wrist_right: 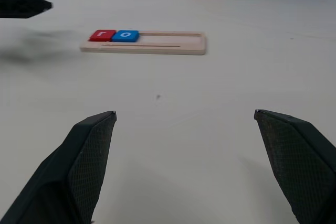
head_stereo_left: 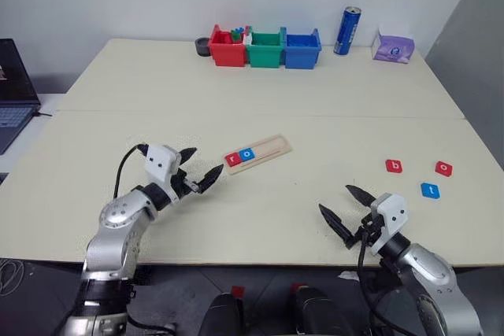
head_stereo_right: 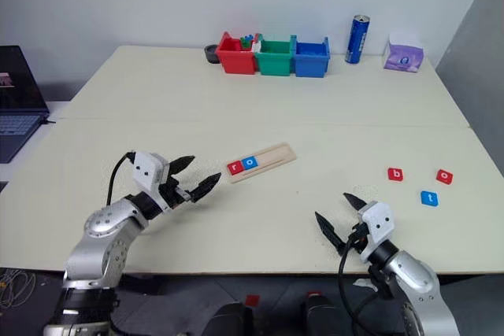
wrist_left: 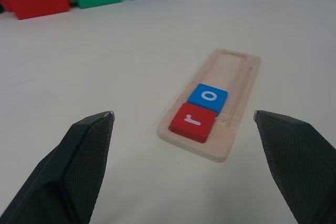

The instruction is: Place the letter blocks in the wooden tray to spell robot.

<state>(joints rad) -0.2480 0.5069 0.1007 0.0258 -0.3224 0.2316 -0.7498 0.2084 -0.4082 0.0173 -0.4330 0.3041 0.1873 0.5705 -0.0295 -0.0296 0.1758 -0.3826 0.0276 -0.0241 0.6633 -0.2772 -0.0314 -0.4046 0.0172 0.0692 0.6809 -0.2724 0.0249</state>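
1. left gripper (head_stereo_left: pixel 198 174): released, jaws spread wide, holding nothing. it hovers over the counter (head_stereo_left: pixel 260 108) near the front edge, on the left side, tips aimed at the near end of the wooden tray (head_stereo_left: pixel 268 148), just short of it and not touching.
2. right gripper (head_stereo_left: pixel 348 211): released too, jaws wide, empty. it sits by the front edge right of centre, tips angled toward the middle of the counter, well apart from the tray.
3. wooden tray: lies flat around the counter's centre, skewed, its near end toward the left gripper and its far end pointing toward the back right.
4. in the tray: red r block (head_stereo_left: pixel 233 158) in the end slot nearest the left gripper, blue o block (head_stereo_left: pixel 247 154) touching it in the next slot. rest of the tray is bare wood.
5. loose blocks, all flat on the counter toward the right edge, apart from each other: red b block (head_stereo_left: pixel 394 166), red o block (head_stereo_left: pixel 444 168), blue t block (head_stereo_left: pixel 430 190) nearer the front edge, between and below the two reds.
6. back edge: red bin (head_stereo_left: pixel 227 50), green bin (head_stereo_left: pixel 265 49), blue bin (head_stereo_left: pixel 302 49) in a touching row; blue can (head_stereo_left: pixel 346 31) upright to their right; purple packet (head_stereo_left: pixel 393 47) near the back right corner.
7. laptop (head_stereo_left: pixel 14 92) sits off the counter's left edge.
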